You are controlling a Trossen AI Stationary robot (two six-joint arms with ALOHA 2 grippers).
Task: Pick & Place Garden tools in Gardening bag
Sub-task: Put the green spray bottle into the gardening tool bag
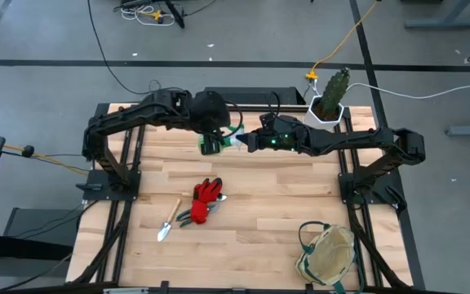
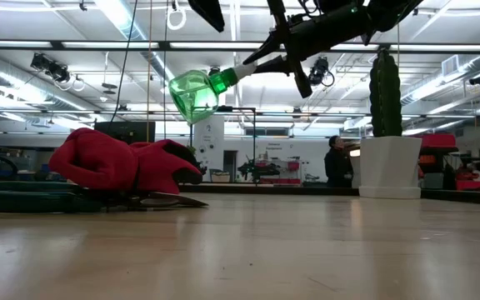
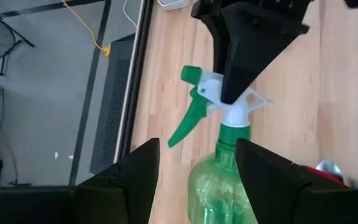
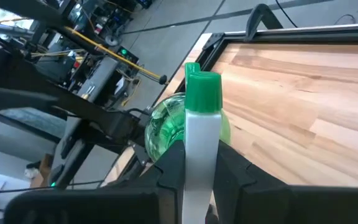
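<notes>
Two dark jointed arms; black wedge fingers [image 3: 135,180]; green light.

The spray bottle [image 3: 219,180] has a clear green body, a white neck and head, and a solid green trigger and nozzle cap, and it shows against the pale, striped wood planks of the bench [image 1: 276,204]. The gloves [image 1: 208,193] are bright red with black parts, the trowel [image 1: 168,222] pairs a light wooden handle with a silvery blade. The gardening bag [image 1: 329,255] is beige with dark green trim, and the cactus [image 1: 335,88] is deep green in a white pot [image 1: 326,114].
</notes>
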